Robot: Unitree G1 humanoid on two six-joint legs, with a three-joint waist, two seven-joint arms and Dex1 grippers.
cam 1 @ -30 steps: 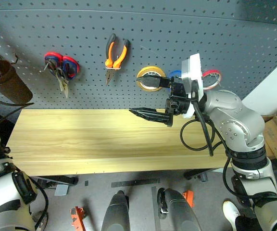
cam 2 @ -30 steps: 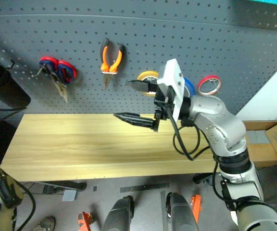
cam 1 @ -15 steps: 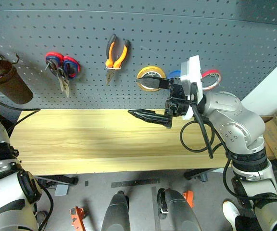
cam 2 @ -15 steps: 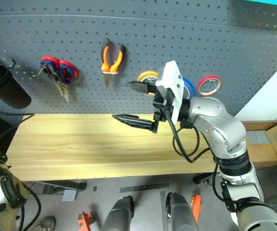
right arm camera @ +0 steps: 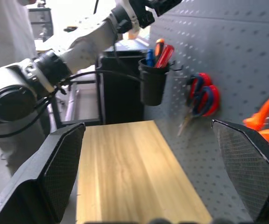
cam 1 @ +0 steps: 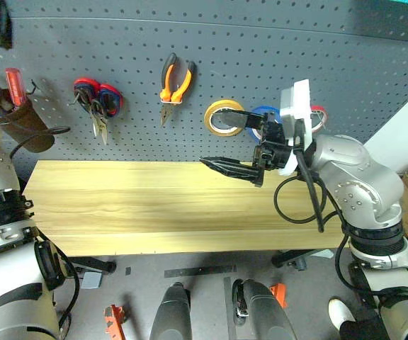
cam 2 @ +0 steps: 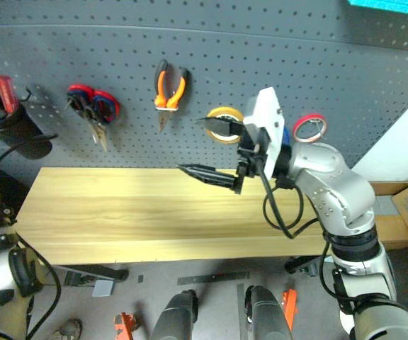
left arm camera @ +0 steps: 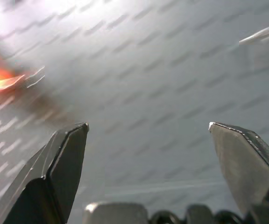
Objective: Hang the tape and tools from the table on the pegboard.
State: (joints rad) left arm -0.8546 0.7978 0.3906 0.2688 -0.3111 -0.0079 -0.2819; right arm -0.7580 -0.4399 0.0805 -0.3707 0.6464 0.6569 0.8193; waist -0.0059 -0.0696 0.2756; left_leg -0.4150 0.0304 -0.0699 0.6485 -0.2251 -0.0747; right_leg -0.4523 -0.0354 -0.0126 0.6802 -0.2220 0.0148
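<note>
Upper left of the frame, red-handled screwdriver (cam 1: 13, 86) is sitting in the black cup (cam 1: 25, 127); both grippers (cam 1: 234, 143) gaping empty, so hanging's looking finished.

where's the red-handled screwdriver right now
The screwdriver stands handle-up in the dark cup hooked on the pegboard at the far left, left of the red-and-blue scissors.

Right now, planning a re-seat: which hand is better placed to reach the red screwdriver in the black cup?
Left: the left hand is open just above the cup; the right hand hovers open by the yellow ring.
</note>
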